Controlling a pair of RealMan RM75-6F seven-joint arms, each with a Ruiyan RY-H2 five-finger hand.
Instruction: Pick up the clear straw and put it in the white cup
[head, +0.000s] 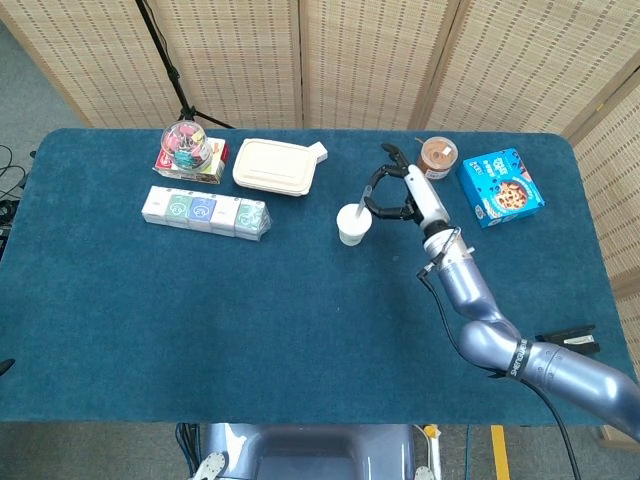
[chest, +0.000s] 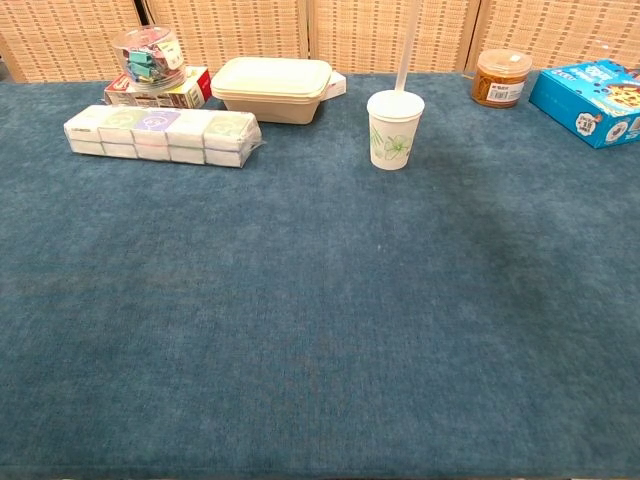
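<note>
The right hand (head: 398, 190) fingers (head: 377, 207) pinch the clear straw (chest: 404, 55), its lower end inside the white cup (chest: 394, 129).

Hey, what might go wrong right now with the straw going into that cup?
The right hand holds the clear straw tilted, its lower end inside the white cup. Pressing down could tip the light cup. Released this tilted, the straw may lean hard on the rim and fall out.

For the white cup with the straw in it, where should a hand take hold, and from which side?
Grip the white cup around its mid wall from the open near side: it stands upright, the straw rises from its mouth, and the right hand hangs above, so a top grasp is blocked.
</note>
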